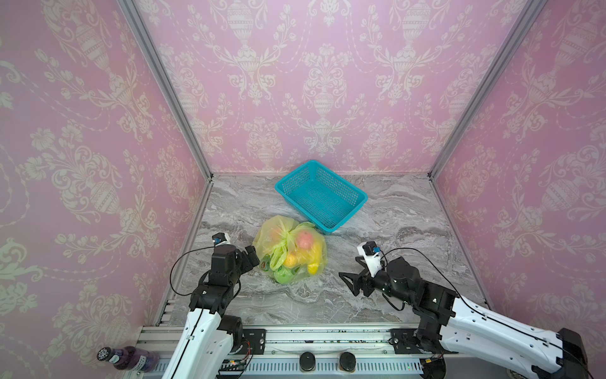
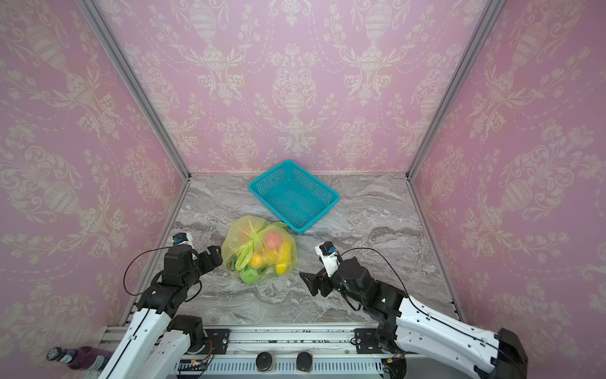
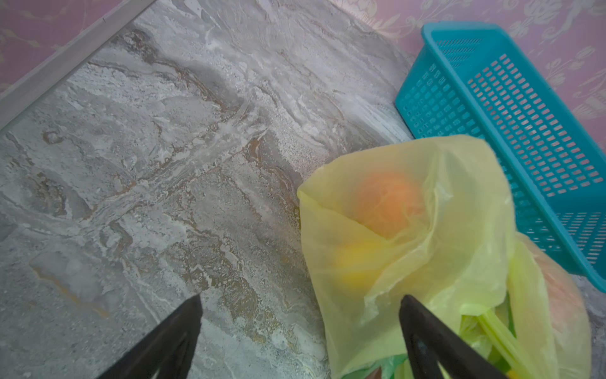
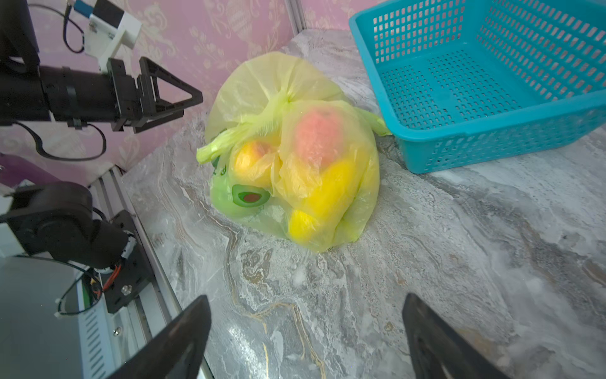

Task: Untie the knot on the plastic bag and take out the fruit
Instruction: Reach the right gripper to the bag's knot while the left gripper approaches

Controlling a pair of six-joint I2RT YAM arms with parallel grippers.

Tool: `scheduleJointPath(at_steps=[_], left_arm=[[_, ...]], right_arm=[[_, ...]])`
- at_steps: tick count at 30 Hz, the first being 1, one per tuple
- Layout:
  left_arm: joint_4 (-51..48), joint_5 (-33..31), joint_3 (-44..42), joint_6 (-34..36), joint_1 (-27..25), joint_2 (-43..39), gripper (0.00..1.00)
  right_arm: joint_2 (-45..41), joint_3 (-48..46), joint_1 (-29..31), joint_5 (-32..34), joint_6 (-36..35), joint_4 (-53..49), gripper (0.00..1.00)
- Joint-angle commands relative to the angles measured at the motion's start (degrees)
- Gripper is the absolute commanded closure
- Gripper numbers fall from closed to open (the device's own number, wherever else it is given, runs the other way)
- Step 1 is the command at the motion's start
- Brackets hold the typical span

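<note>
Plastic bag [image 1: 290,252] lies tied shut on the marble table [image 1: 410,229] in both top views, between the two grippers. It is right at the tips of the left gripper [image 1: 254,257] and well apart from the right gripper [image 1: 348,266], which hangs over bare marble with its tips turned toward the bag. The knot [image 1: 286,237] sits on the bag's upper side, just beyond the left gripper's tips, and one handle strip trails from it toward the front of the table, the other toward the basket. Fruit [image 1: 303,238] shows through the film as pink-red, yellow, orange and green shapes. A teal basket [image 1: 295,183] stands past the bag, farther from both grippers, with its near corner just beside the bag.

In the left wrist view the left gripper's fingers [image 3: 436,341] stand wide apart with nothing clamped. One is over bare table. The other is in front of the bag's film, beside the green handle strips; whether it touches I cannot tell.

In the right wrist view the right gripper's fingers [image 4: 183,338] are also spread wide, with only marble between them. The bag lies ahead of them, well clear, and the knot is on its far upper side. The left gripper's tips are near the film there, at about the knot's height but apart from it
</note>
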Motion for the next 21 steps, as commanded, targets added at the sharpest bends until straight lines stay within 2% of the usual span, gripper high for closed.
scheduleJointPath(at_steps=[1, 6, 11, 17, 21], left_arm=[[2.14, -1.22, -0.29, -0.73, 0.33, -0.46, 0.07], [2.65, -0.07, -1.48, -0.91, 0.33, -2.99, 0.09], [2.82, 1.22, -2.08, -0.94, 0.33, -4.80, 0.12], [3.13, 2.34, -2.34, -0.84, 0.35, -4.97, 0.16], [3.17, 3.05, -2.34, -0.75, 0.31, -4.91, 0.19]], right_arm=[[4.34, 2.21, 4.12, 8.68, -2.25, 2.88, 0.14], [7.29, 4.40, 7.29, 8.65, -4.42, 3.41, 0.16], [12.38, 6.88, 8.63, 5.21, -7.93, 5.63, 0.16], [24.60, 12.22, 9.04, 8.81, -8.58, 6.95, 0.16], [32.01, 17.21, 8.34, 14.54, -6.45, 7.06, 0.13]])
